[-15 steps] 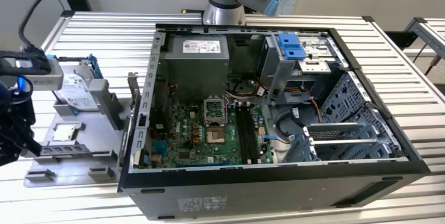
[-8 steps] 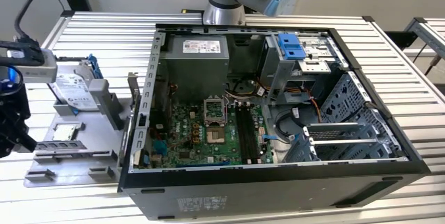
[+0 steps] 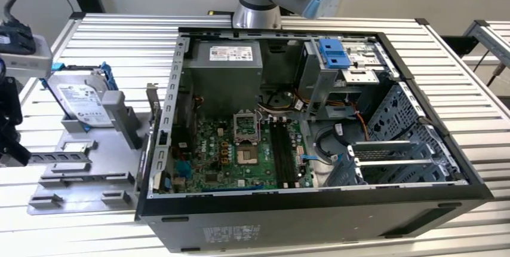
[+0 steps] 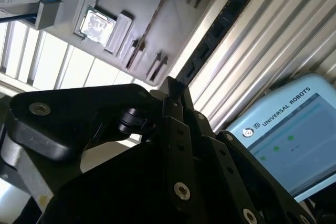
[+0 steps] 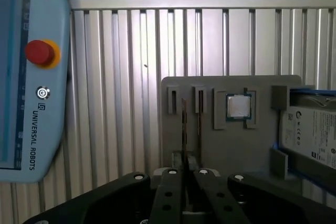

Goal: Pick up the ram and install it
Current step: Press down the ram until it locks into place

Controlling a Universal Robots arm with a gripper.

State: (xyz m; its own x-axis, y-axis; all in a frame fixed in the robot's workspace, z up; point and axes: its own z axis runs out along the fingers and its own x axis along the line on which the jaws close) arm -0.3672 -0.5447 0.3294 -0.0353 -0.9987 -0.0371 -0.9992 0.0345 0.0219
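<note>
One thin dark ram stick stands on edge in the slots of a grey holder tray [image 5: 231, 150]; it appears as a thin line in the second wrist view. In both wrist views my gripper [image 5: 185, 171] hangs above the tray near the end of the stick, holding another one. Its black fingertips [image 4: 172, 92] are closed with that other stick between them. In the exterior view the tray [image 3: 88, 170] lies to the left of the open computer case, whose empty memory slots [image 3: 280, 143] sit on the green motherboard.
A processor chip [image 5: 239, 106] and a hard drive [image 5: 312, 132] also rest on the tray. A blue teach pendant [image 5: 31, 77] lies on the ribbed metal table [image 5: 121, 66]. The arm's column [image 3: 259, 0] rises behind the case. Cables and a drive cage crowd the case's right side.
</note>
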